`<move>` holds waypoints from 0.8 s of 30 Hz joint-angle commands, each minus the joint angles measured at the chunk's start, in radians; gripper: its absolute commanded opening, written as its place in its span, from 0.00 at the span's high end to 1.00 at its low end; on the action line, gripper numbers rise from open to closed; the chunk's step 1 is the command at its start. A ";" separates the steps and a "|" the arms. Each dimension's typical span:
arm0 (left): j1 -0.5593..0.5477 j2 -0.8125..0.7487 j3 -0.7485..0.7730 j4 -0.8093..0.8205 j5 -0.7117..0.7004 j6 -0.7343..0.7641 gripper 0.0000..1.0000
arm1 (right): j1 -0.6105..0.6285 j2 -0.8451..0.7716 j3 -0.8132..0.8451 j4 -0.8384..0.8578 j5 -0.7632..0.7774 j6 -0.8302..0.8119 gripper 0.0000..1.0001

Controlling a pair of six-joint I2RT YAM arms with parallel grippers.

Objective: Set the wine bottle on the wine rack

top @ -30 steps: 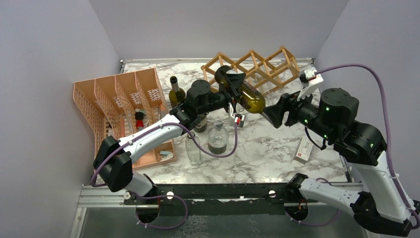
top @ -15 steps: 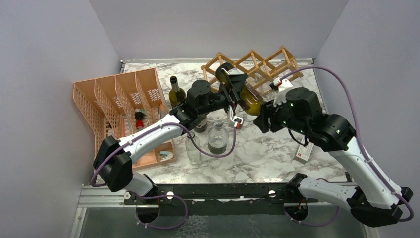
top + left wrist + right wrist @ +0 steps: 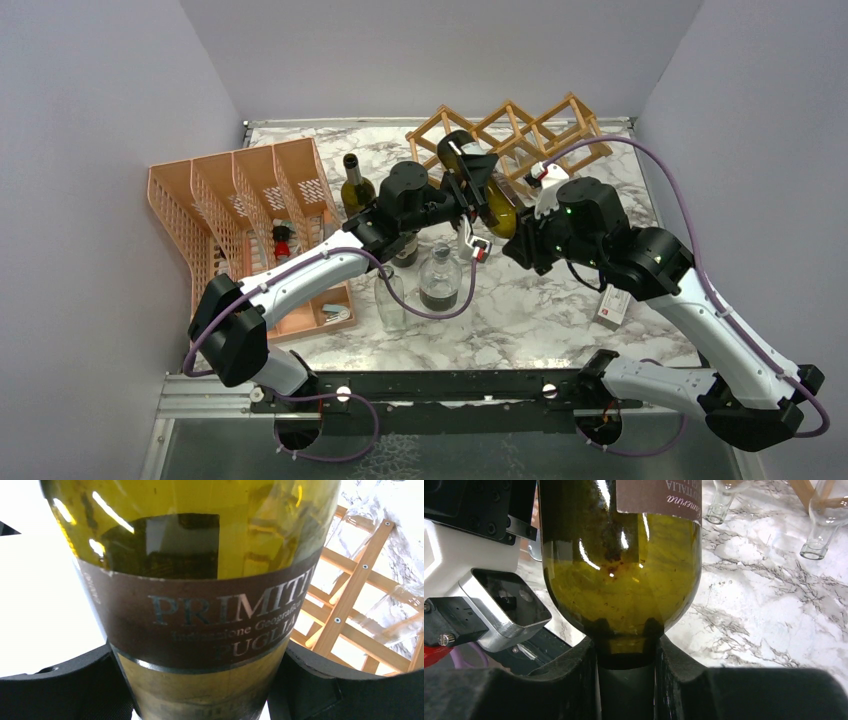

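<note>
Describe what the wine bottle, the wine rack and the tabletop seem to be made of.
Wine bottle: glossy olive-green glass, see-through with bright glints, paper label.
Wine rack: bare pale wood, slats fixed by small screws.
Tabletop: white, grey-veined marble look, possibly laminate.

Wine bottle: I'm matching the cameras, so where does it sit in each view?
Top external: wine bottle at centre, just below the wine rack.
Left wrist: fills most of the frame, label readable.
Right wrist: centre, neck pointing down.
Shared landmark: marble table, in all three.
</note>
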 commanded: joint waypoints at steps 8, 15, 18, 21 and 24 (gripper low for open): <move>-0.015 -0.057 0.037 0.100 0.008 -0.121 0.01 | -0.005 -0.088 0.026 0.197 0.290 0.043 0.99; -0.015 -0.074 0.051 0.107 -0.004 -0.260 0.01 | -0.005 -0.077 0.045 0.162 0.416 0.106 0.99; -0.014 -0.090 0.078 0.140 -0.015 -0.426 0.01 | -0.005 -0.067 0.017 0.134 0.458 0.141 0.99; -0.015 -0.104 0.121 0.176 -0.035 -0.619 0.01 | -0.005 -0.074 -0.055 0.132 0.469 0.172 0.99; -0.015 -0.128 0.152 0.218 -0.092 -0.883 0.01 | -0.005 -0.078 -0.132 0.151 0.478 0.189 0.99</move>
